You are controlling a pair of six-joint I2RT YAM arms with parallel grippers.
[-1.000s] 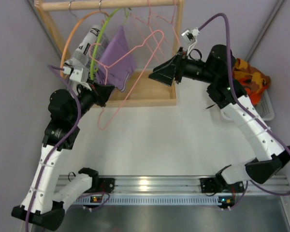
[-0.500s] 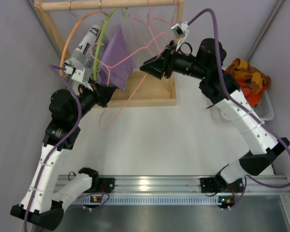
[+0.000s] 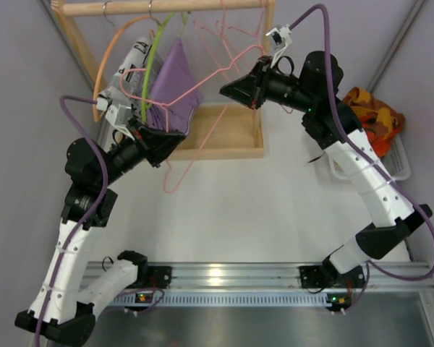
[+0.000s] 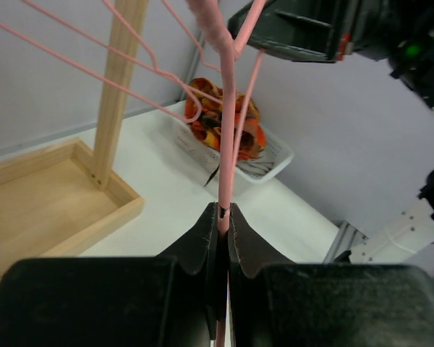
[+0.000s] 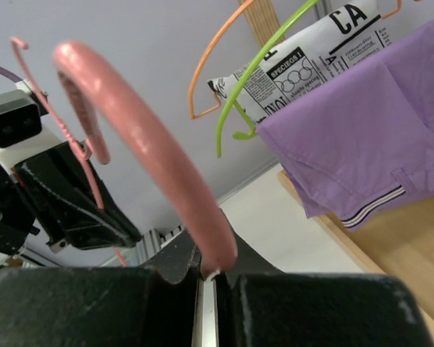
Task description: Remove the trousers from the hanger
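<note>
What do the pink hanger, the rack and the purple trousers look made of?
Pink hanger: likely coated wire or plastic, a smooth matte rod. Rack: pale, bare-looking wood with visible grain. Purple trousers: woven cloth with soft folds and stitched seams.

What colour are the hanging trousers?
Purple trousers with striped trim; the right wrist view shows them best.

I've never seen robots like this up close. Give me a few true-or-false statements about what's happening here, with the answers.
1. The left gripper and the right gripper are both shut on a pink hanger. True.
2. The purple trousers lie in the white basket. False: they hang at the rack; the basket holds orange patterned cloth.
3. A green hanger hangs beside the trousers. True.
4. The rack is metal. False: it is wood.
</note>
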